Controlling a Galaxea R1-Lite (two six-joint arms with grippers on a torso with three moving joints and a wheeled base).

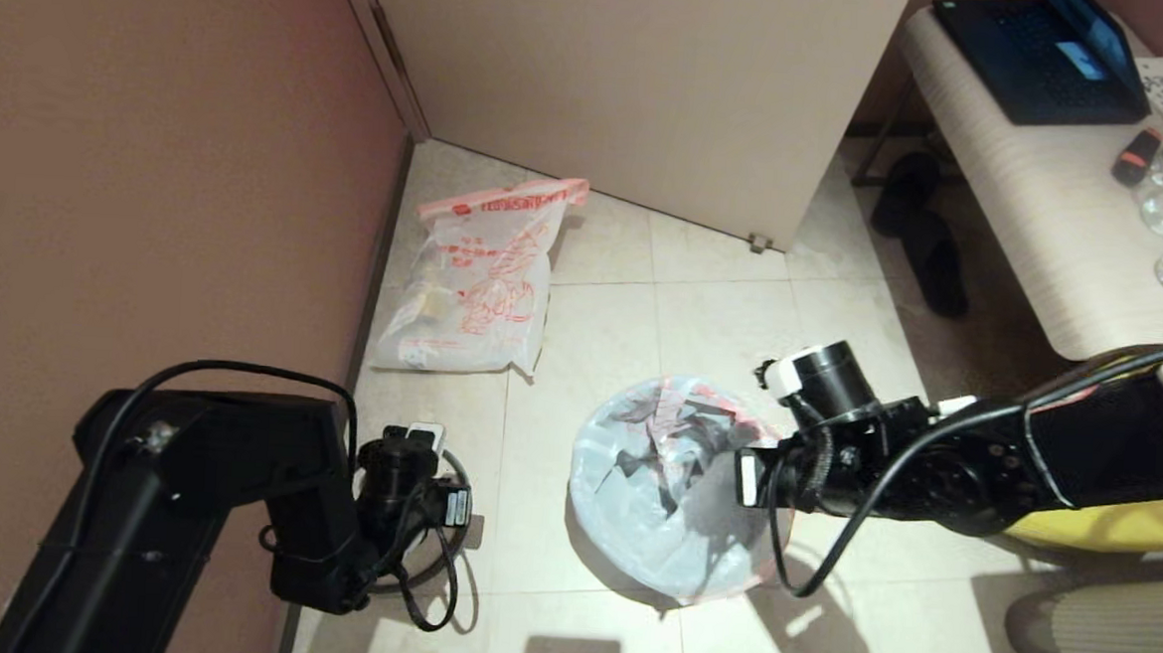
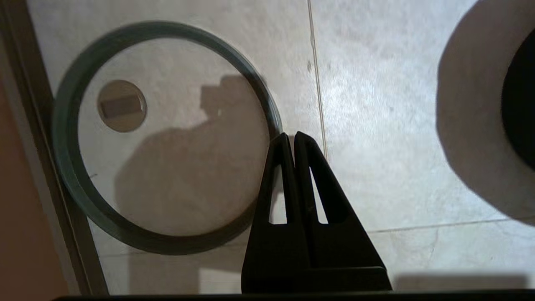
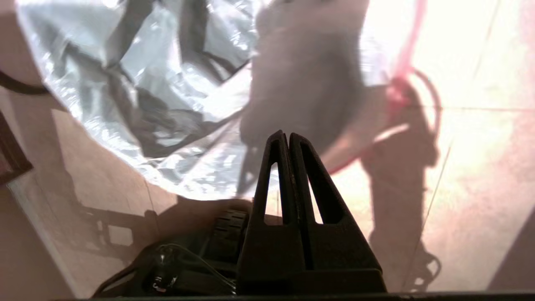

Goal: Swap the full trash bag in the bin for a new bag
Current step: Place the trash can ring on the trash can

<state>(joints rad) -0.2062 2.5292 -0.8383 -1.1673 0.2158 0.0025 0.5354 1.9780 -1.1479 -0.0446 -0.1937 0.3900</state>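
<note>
Far left, by the brown wall (image 1: 153, 145): the full trash bag (image 1: 479, 281), lying on the floor tiles (image 1: 721, 324) near the corner, well apart from the bin. Near left, low over the floor: left gripper (image 2: 291, 140), fingers pressed together on nothing, tips just beside the grey ring (image 2: 67, 138), which lies flat on the tiles. Centre: the bin (image 1: 678, 486), standing on the floor, lined with the new bag (image 1: 634, 469), crinkled film draped over mouth and sides, pink band showing at the right edge. Right of the bin's mouth: right gripper (image 3: 288, 140), fingers together and empty, hovering at the bag's edge. Far right: a table (image 1: 1035, 211) with a laptop (image 1: 1044, 57).
</note>
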